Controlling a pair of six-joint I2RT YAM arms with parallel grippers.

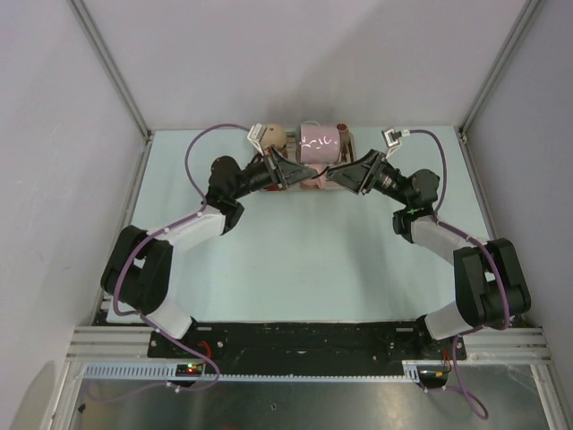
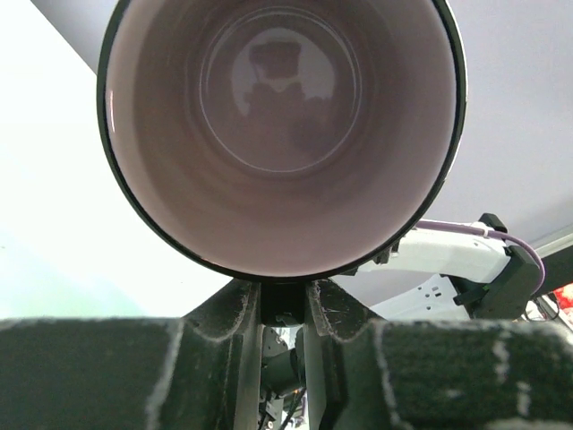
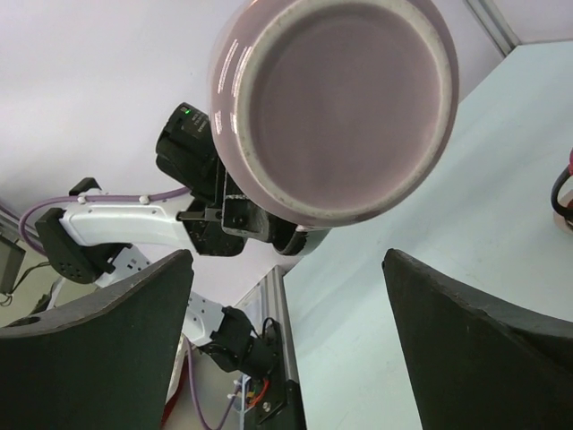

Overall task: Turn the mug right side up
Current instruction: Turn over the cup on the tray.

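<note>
The mug [image 1: 320, 145] is held on its side well above the table [image 1: 295, 260]; its open mouth faces the left arm and its base faces the right arm. The left gripper [image 2: 282, 305] pinches the mug just below the rim, on a dark part that appears to be the handle. The right gripper [image 3: 286, 269] stands spread wide before the base; its fingers [image 3: 98, 349] are clear of the mug on both sides.

L gripper [image 2: 280, 300] clamped, R gripper [image 3: 286, 257] wide.
</note>
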